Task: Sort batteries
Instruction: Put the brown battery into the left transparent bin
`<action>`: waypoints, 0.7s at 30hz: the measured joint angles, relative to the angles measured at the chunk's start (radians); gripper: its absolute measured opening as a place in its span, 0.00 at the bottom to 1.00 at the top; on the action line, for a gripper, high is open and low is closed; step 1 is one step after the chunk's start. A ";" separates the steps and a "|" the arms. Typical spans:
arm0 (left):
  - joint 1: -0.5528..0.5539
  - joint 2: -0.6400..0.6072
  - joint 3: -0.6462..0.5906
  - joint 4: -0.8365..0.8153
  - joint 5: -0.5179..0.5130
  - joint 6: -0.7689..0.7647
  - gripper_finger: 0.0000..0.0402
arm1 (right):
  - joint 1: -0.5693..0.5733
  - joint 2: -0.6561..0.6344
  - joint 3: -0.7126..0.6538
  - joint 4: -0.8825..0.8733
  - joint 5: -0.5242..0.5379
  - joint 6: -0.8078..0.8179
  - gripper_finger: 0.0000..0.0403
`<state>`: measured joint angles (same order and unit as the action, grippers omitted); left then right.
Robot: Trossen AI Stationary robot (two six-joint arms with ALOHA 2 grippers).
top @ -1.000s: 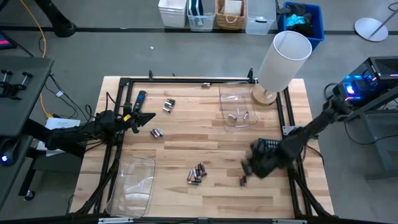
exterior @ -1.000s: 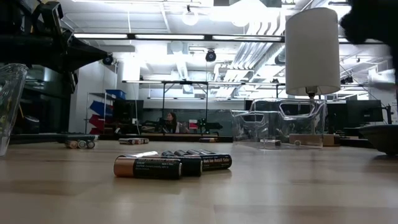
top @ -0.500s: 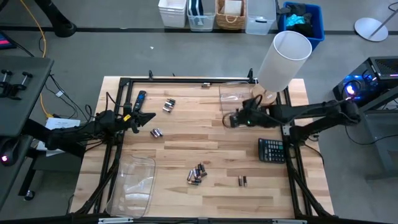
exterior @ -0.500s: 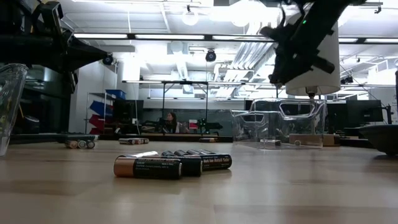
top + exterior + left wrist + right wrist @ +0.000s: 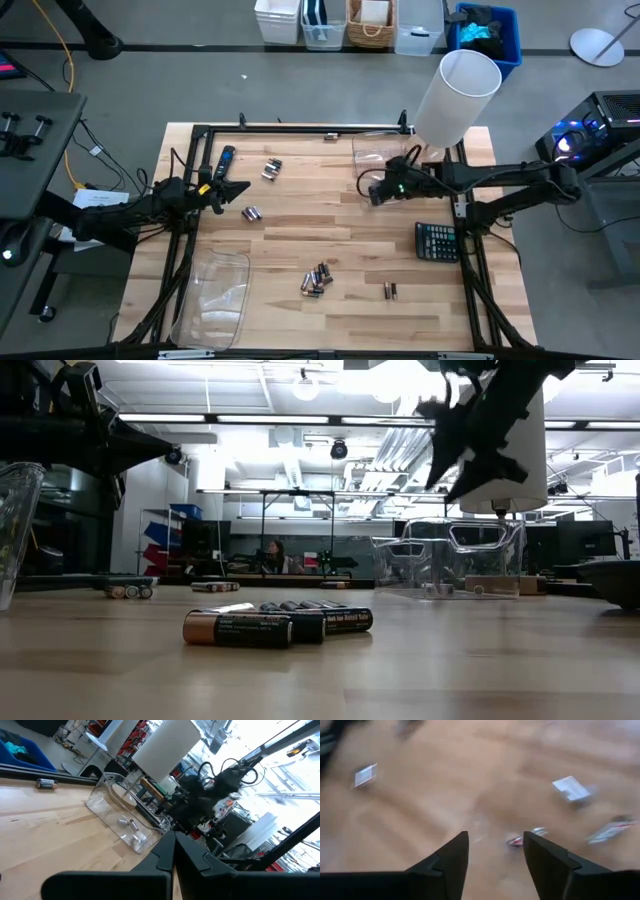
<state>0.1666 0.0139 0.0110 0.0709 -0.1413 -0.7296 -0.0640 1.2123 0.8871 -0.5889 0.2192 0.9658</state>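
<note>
Dark batteries with copper ends lie loose on the wooden table: a cluster (image 5: 317, 280) (image 5: 270, 624), a pair (image 5: 390, 290), a trio (image 5: 252, 213), a group (image 5: 271, 168) and a single one (image 5: 330, 137). Silvery batteries (image 5: 131, 826) lie in a clear container (image 5: 385, 150) at the far right. My right gripper (image 5: 368, 190) (image 5: 495, 855) hangs open above that container's near left part, tilted downward, holding nothing; a silvery battery (image 5: 520, 840) shows blurred below it. My left gripper (image 5: 238, 187) (image 5: 174, 854) stays shut at the left, pointing level.
A second clear container (image 5: 215, 295) stands at the near left. A dark calculator (image 5: 436, 242) lies at the right edge and a black-and-blue remote (image 5: 222, 160) at the far left. A lamp with a white shade (image 5: 455, 95) stands behind the far container.
My right gripper has swung from the near right, beside the calculator and the battery pair, toward the far edge and up, and now hangs over the far clear container. Its fingers have opened there. The battery pair stays where it was.
</note>
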 joint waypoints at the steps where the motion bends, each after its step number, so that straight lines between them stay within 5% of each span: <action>1: 0.000 0.000 0.000 0.000 0.000 0.000 0.00 | 0.031 -0.004 0.000 0.018 -0.053 0.002 0.48; 6: 0.000 0.000 0.000 0.000 0.000 0.000 0.00 | 0.275 0.012 0.000 0.023 -0.271 0.176 0.48; 12: 0.000 0.000 0.000 0.000 0.000 0.000 0.00 | 0.592 0.121 0.001 -0.025 -0.291 0.628 0.48; 17: 0.000 0.000 0.000 0.000 0.000 0.000 0.00 | 0.702 0.264 0.001 -0.026 -0.295 0.909 0.48; 21: 0.000 0.000 0.000 0.000 0.000 0.000 0.00 | 0.715 0.354 0.001 0.020 -0.326 0.982 0.48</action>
<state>0.1669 0.0139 0.0109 0.0708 -0.1413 -0.7296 0.6510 1.5665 0.8879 -0.5694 -0.1069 1.9474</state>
